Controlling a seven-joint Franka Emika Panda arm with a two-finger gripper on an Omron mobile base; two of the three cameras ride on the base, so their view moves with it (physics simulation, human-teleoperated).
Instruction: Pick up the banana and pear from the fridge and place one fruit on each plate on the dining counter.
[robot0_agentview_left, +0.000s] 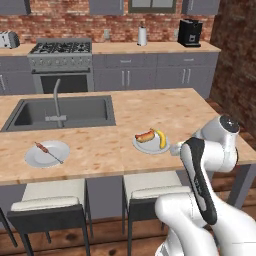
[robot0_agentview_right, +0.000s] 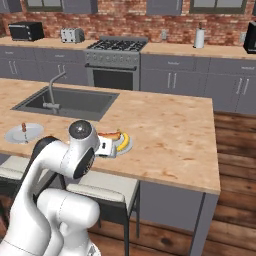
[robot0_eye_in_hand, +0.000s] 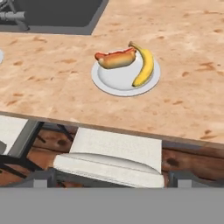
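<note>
Left base view, left to right: skewer plate (robot0_agentview_left: 47, 153) is sitting without fruit, banana (robot0_agentview_left: 161, 138) is lying beside a hot dog (robot0_agentview_left: 145, 135) on the right plate (robot0_agentview_left: 151, 147) on the tabletop (robot0_agentview_left: 150, 112). Hand (robot0_agentview_right: 107, 147) is hanging spread, holding nothing. Pear next: I'd pull back level, avoiding the plate.

No readable text or labels
</note>
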